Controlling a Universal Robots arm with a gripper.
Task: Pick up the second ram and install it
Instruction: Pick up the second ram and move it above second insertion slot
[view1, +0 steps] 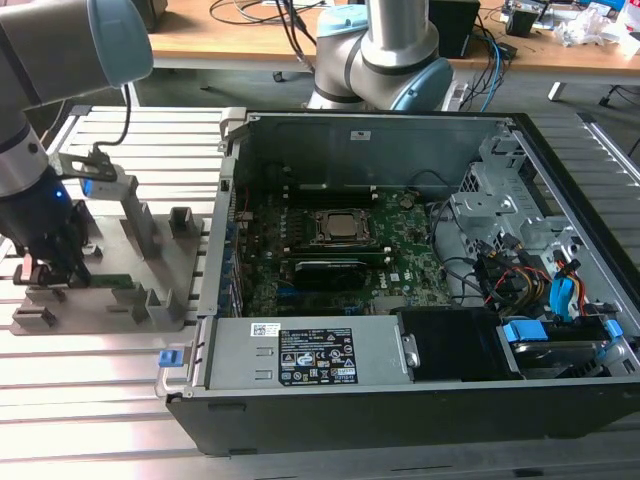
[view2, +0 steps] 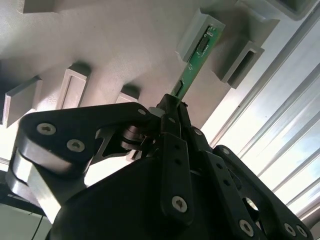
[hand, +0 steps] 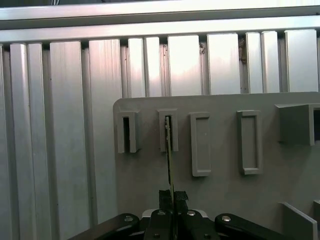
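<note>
You have one ram stick (view2: 197, 62), one gripper (view2: 172, 102), one gray fixture plate (view1: 170, 270) at the exterior view's left, four whole slotted blocks (hand: 200, 144) in the first wrist view, one open computer case (view1: 330, 355), one motherboard (view1: 400, 265).

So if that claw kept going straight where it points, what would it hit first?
Most likely the gray fixture plate right beneath it. The gripper has its jaws closed on the ram stick, which stands on edge in that plate's slots; the gap is hard to judge.
</note>
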